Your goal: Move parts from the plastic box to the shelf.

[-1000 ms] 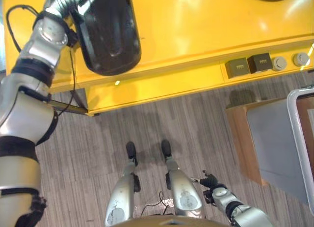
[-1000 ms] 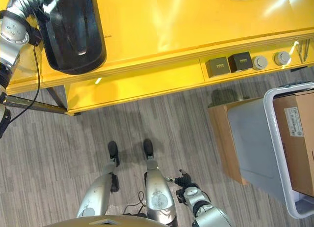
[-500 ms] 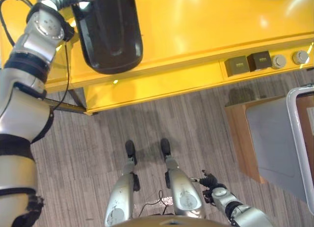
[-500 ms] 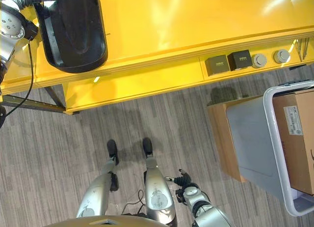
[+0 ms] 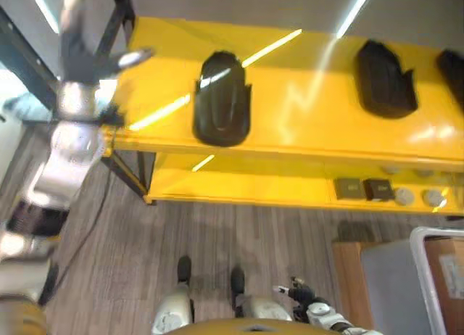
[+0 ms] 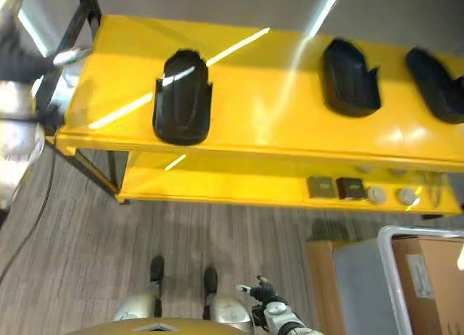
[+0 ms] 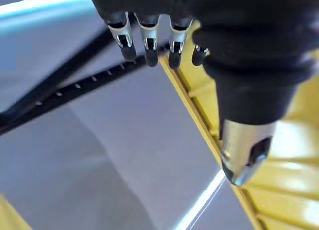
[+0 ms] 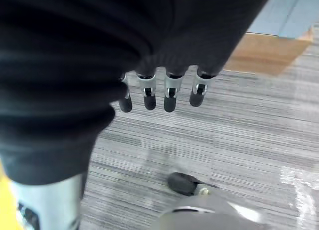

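Left hand (image 5: 90, 59) withdrawn; glossy black part (image 6: 181, 106) shelved.

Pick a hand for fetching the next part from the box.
Right. The right hand hangs low and empty beside the box; the left hand is open up at the shelf's far left end.

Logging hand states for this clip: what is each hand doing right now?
Left hand: open, holding nothing.
Right hand: open, holding nothing.

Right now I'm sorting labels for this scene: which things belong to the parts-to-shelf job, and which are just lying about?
Job:
black parts on the top
yellow shelf
plastic box
left hand, empty
right hand, empty

Lying about:
cardboard carton in the box
small dark blocks on the lower shelf
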### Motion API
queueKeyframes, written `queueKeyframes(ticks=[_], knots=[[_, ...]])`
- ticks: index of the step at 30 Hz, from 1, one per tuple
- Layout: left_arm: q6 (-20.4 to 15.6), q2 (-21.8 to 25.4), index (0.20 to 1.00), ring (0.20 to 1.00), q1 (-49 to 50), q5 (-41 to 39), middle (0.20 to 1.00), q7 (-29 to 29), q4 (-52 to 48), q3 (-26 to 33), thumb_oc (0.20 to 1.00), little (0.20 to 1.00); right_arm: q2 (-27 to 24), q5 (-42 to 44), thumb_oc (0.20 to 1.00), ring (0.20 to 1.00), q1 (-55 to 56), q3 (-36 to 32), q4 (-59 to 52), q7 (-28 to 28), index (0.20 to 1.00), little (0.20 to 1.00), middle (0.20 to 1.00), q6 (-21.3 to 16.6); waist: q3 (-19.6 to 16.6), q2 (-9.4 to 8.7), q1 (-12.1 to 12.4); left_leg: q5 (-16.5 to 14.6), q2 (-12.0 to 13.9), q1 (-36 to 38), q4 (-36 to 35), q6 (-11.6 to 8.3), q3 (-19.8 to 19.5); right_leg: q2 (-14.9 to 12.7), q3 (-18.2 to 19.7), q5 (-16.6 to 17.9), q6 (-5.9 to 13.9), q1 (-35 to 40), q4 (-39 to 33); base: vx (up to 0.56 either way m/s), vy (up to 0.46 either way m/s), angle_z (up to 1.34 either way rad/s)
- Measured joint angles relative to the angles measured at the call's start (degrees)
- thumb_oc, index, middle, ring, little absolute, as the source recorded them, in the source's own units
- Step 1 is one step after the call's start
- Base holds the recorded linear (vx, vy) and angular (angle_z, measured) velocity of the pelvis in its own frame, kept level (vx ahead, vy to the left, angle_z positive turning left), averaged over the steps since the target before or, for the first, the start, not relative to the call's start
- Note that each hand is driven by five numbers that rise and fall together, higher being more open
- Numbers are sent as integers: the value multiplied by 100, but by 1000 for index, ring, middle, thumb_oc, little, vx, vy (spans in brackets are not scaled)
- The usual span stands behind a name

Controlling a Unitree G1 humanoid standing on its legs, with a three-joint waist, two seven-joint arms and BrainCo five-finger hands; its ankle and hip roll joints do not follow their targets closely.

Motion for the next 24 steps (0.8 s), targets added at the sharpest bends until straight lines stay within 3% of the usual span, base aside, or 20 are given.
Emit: queueKeyframes(ticks=[1,3,5,10,14,18,24], knots=[[-34,-399,200,200,756,-111,200,-158,-253,-6,200,200,64,-7,1000,1000,100,2,-32,13,1000,1000,1000,34,-207,-98,90,-56,-37,127,-14,-12,-73,-34,4,-152,-5,139,17,80,-46,25],[-44,-995,200,200,1846,-685,200,-762,-722,-68,200,200,209,-203,1000,1000,318,-219,-4,31,1000,1000,1000,61,-345,-216,263,-83,-66,437,-8,46,-108,-54,58,-250,6,459,1,54,-12,20],[-48,-1001,200,200,1800,-993,200,-1046,-695,-89,200,200,179,-219,1000,1000,255,-321,3,19,1000,1000,1000,74,-456,-192,290,-81,-70,448,-13,48,-138,-49,61,-267,16,495,16,21,10,13],[108,-1227,200,200,1824,-1533,200,-1992,-445,-1062,200,200,104,-222,1000,1000,321,-383,185,15,1000,1000,1000,67,-651,144,167,-129,-123,536,-55,64,-164,-89,117,-275,49,651,-20,-1,8,1],[303,-1421,200,200,1816,-1745,200,-2289,-263,-1461,200,200,-15,-226,1000,1000,456,-337,301,9,1000,1000,1000,172,-683,357,-1,-107,-85,464,-55,65,-169,-54,119,-267,57,590,-54,-2,4,-1],[428,-1467,200,200,1735,-1746,200,-2404,57,-1918,200,200,-48,-222,1000,1000,562,-258,253,3,1000,1000,1000,162,-713,438,-105,-44,-30,339,-55,89,-146,7,145,-202,15,438,-54,-41,22,-5],[537,-1675,200,200,1479,-1725,200,-2439,662,-2153,200,200,-34,-215,1000,1000,421,-226,207,-30,1000,1000,1000,145,-449,396,-189,109,14,24,-20,59,-116,48,198,-107,14,48,-52,-92,25,-5]])
